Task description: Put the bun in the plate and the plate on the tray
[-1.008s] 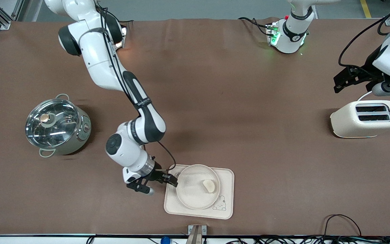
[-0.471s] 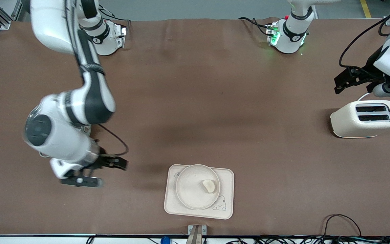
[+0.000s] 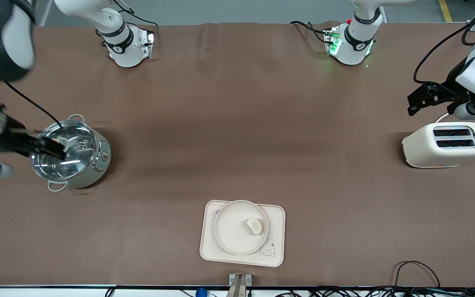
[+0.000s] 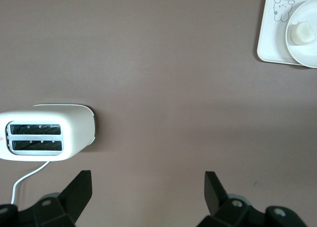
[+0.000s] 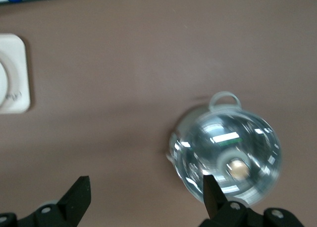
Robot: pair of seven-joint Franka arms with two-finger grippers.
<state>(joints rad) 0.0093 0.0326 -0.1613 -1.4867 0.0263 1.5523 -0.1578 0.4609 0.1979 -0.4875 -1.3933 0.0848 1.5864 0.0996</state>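
The bun [image 3: 255, 226] lies in the round plate [image 3: 231, 233], and the plate sits on the rabbit tray [image 3: 277, 215] near the table's front edge. My right gripper [image 3: 22, 159] is open and empty, up over the pot at the right arm's end, well away from the tray. My left gripper [image 3: 439, 105] is open and empty, over the table beside the toaster, and the arm waits. The left wrist view shows the tray [image 4: 270, 43], the plate [image 4: 304, 57] and the bun [image 4: 301, 32] far off. The right wrist view shows a corner of the tray [image 5: 15, 58].
A steel pot with a glass lid [image 3: 70, 153] stands at the right arm's end; it also shows in the right wrist view [image 5: 228, 155]. A cream toaster [image 3: 445, 144] stands at the left arm's end; it also shows in the left wrist view [image 4: 47, 133]. Cables lie along the front edge.
My right arm has swung up and away from the plate's rim to over the pot. The plate with the bun stays on the tray. The left arm has not moved.
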